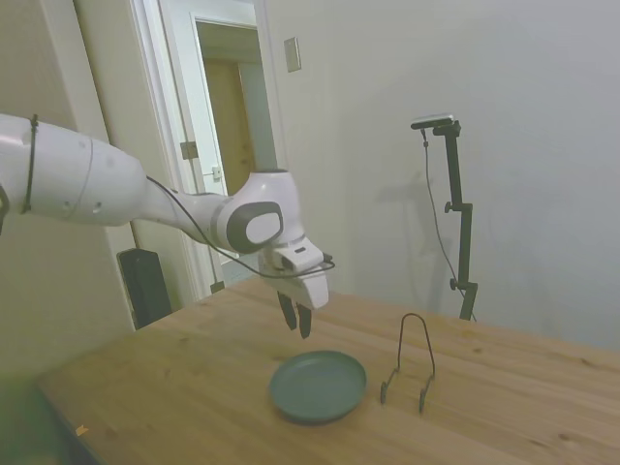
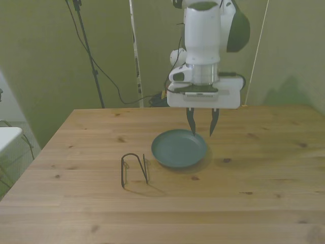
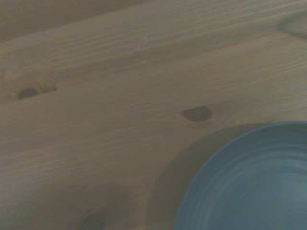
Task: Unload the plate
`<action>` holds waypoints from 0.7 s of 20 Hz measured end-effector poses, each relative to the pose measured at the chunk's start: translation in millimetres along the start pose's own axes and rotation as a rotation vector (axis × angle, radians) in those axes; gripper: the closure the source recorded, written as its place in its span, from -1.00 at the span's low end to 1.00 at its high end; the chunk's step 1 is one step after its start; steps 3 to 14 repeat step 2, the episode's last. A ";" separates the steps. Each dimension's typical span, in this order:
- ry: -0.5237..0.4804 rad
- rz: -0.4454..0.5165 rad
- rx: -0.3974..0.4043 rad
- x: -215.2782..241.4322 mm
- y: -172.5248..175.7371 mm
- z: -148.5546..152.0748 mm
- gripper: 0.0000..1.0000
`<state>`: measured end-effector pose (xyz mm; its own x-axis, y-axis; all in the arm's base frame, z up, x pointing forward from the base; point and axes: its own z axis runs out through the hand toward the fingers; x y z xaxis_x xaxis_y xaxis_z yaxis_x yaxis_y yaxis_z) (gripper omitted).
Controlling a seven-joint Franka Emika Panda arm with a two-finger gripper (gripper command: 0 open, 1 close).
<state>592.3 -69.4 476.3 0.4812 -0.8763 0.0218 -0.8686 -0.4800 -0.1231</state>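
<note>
The dark grey-green plate (image 1: pixel 318 386) (image 2: pixel 179 148) lies flat on the wooden table with nothing on it. My gripper (image 1: pixel 295 327) (image 2: pixel 202 133) hangs a little above the plate's rim on the robot's side, pointing down. Its fingers stand apart, open, and hold nothing. In the wrist view a part of the plate (image 3: pixel 249 182) shows next to bare wood with dark knots.
A thin black wire arch stand (image 1: pixel 412 363) (image 2: pixel 134 168) stands upright on the table (image 2: pixel 254 203) beside the plate, on the front view's left and a short gap from it. Nothing rests in the stand.
</note>
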 end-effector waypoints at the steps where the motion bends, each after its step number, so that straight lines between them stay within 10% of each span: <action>1: 0.000 -0.001 0.006 2.2 2.3 -16.4 -1.00; 14: 0.005 0.001 0.016 4.6 4.6 -33.0 -1.00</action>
